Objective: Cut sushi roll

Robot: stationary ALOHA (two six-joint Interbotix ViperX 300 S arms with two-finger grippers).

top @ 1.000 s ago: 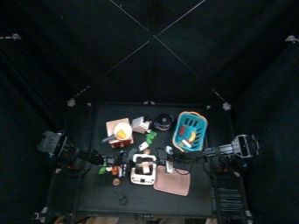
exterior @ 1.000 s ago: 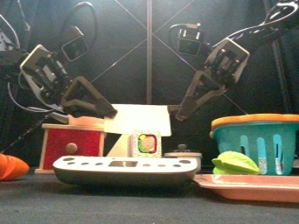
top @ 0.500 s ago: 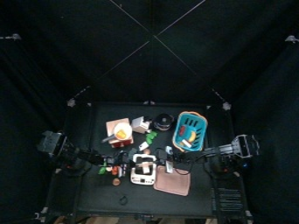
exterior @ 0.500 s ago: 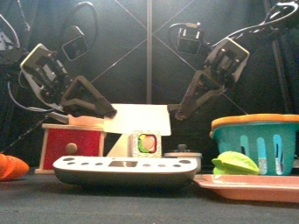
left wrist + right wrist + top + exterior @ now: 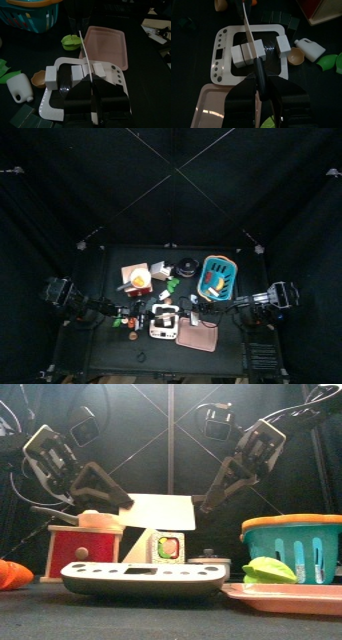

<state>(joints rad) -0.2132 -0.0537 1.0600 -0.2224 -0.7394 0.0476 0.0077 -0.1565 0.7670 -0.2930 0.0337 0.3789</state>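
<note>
A knife [image 5: 83, 46] is gripped in the left gripper [image 5: 87, 97], with its handle in the right gripper [image 5: 260, 95]. Beneath the blade, the white sushi roll [image 5: 256, 49] is seen on the scale [image 5: 223, 50]. It appears partly divided, though no finished cut can be confirmed.

A scale [image 5: 144, 579] sits at the front middle of the surface [image 5: 107, 263], with blocks [image 5: 256, 49] on its platform. A tray [image 5: 287, 596] lies just to its right with a basket [image 5: 295, 544] behind that. A box [image 5: 83, 550] stands behind the scale on the left.
</note>
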